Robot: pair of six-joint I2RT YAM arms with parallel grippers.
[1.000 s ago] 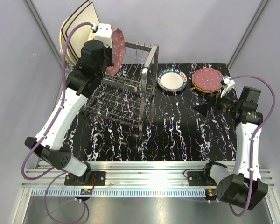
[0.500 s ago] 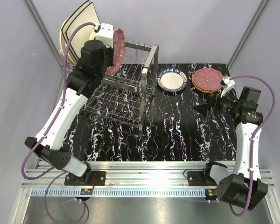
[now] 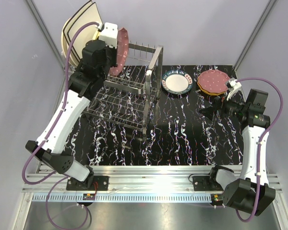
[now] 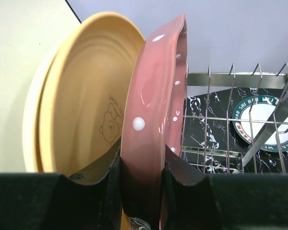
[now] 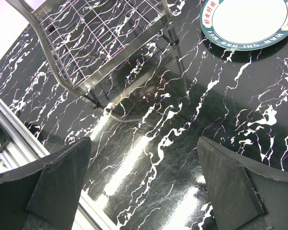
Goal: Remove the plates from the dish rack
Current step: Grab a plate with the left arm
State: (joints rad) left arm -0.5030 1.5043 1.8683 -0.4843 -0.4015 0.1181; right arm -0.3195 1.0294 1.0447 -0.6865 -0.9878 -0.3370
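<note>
Gripping the maroon dotted plate (image 4: 156,105) by its rim, your left claw (image 4: 143,191) is clenched on it at the dish rack's (image 3: 129,103) 11 o'clock corner. The plate stands on edge, running 12 to 6, with the yellow plates (image 4: 81,96) just beside it at 9. Your right claw (image 5: 144,167) hangs released over the desk (image 3: 182,134), near the unloaded stack (image 3: 212,81) at 3 o'clock. Lifting straight up looks safest.

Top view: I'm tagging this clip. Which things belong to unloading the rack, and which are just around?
Job: dish rack; maroon dotted plate gripped by left claw; yellow round plate beside it; cream square plates; green-rimmed white plate; maroon-topped plate stack.

Just around: marbled black table; metal base rail; open, empty right claw.
</note>
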